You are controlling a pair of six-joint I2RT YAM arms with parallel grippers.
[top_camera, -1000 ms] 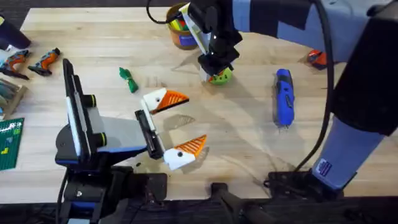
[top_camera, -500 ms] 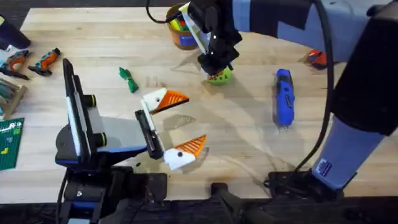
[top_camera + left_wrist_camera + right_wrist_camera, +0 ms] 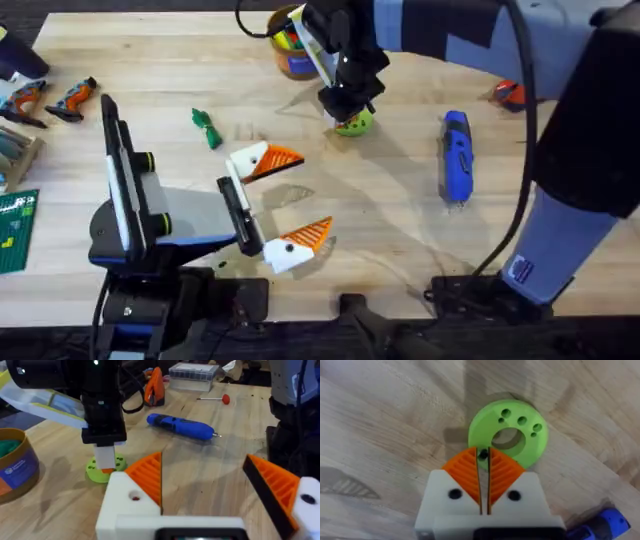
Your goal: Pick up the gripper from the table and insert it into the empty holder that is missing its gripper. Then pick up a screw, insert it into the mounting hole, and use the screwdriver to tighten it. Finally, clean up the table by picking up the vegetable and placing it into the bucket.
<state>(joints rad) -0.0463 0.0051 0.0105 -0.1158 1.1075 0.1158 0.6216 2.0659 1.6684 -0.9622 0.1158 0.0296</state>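
Note:
My right gripper [image 3: 350, 108] hangs over the lime-green disc [image 3: 354, 124] on the table [image 3: 400, 230], shut on a small black screw [image 3: 483, 453] just above the disc's [image 3: 512, 435] rim. My left gripper [image 3: 313, 192] stands open near the table's middle; both its white holders [image 3: 131, 502] carry orange gripper pieces [image 3: 150, 475]. From the left wrist, the right gripper [image 3: 105, 460] touches down on the disc [image 3: 102, 470]. The blue screwdriver [image 3: 456, 158] lies to the right. The green vegetable [image 3: 207, 128] lies left of the disc. The bucket [image 3: 288, 48] stands at the back, partly hidden by the right arm.
A red-handled driver [image 3: 510, 93] lies at the far right. Orange-and-black hand tools [image 3: 50, 98] and a green board [image 3: 15, 230] sit at the left edge. A clear box [image 3: 192, 370] stands beyond the screwdriver [image 3: 180, 426]. Bare wood lies between the left gripper and the screwdriver.

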